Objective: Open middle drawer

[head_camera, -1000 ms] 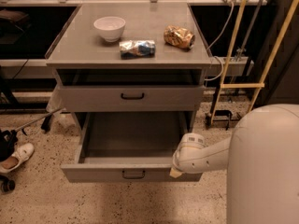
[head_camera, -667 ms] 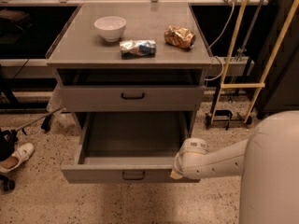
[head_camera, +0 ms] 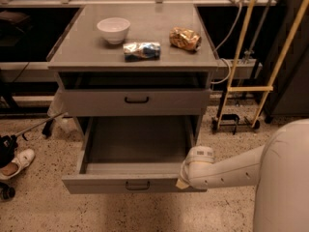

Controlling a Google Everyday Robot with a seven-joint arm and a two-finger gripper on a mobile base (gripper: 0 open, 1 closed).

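- A grey cabinet [head_camera: 133, 62] stands on a speckled floor [head_camera: 43, 211]. On its top are a white bowl [head_camera: 114, 29], a blue-and-white packet [head_camera: 141, 50] and a crumpled golden bag [head_camera: 185, 38].
- A yellow frame [head_camera: 251, 88] stands to the cabinet's right, and a shoe [head_camera: 17, 162] lies on the floor to its left — neither is near the drawers.
- The upper drawer [head_camera: 96, 102] is partly open, with its black handle in the centre.
- The middle drawer [head_camera: 96, 183] sits below it, pulled far out towards the camera. Its long axis runs left to right and its inside is bare.
- The gripper [head_camera: 183, 180] is at the right end of that drawer's front, at the corner. The white arm [head_camera: 227, 170] reaches in from the lower right.
- Whether the gripper is closed or apart cannot be told — the wrist hides it.
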